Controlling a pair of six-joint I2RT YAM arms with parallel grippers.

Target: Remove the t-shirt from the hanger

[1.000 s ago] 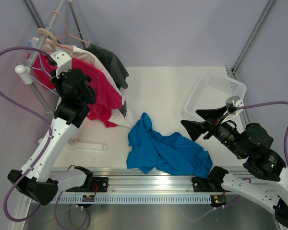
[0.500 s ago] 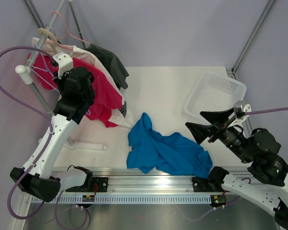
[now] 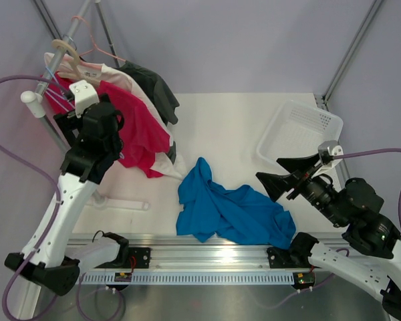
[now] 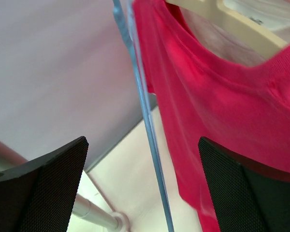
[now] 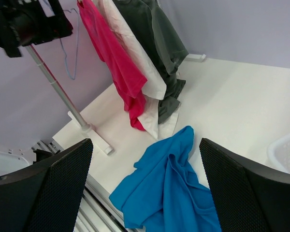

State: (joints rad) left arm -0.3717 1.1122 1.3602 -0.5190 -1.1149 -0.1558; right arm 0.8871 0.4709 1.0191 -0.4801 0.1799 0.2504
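Hanger point(image 4: 151, 145) between parted left jaws; t-shirt point(image 5: 169, 193) lies ahead of parted right jaws.

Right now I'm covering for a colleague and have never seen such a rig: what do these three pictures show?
Two robot arms are bolted at the near edge of a white table; each ends in a two-finger pincer. One picture looks down from above. The other two come from wrist cameras, so the black pads at their edges are each arm's own fingers. The left pincer is open up at the clothes rack, a thin pale-blue wire hanger showing between its fingers, ungripped, beside a magenta-pink shirt. The right pincer is open and holds nothing. A crumpled bright blue t-shirt lies on the table, off the hanger; a white plastic basket sits far right.
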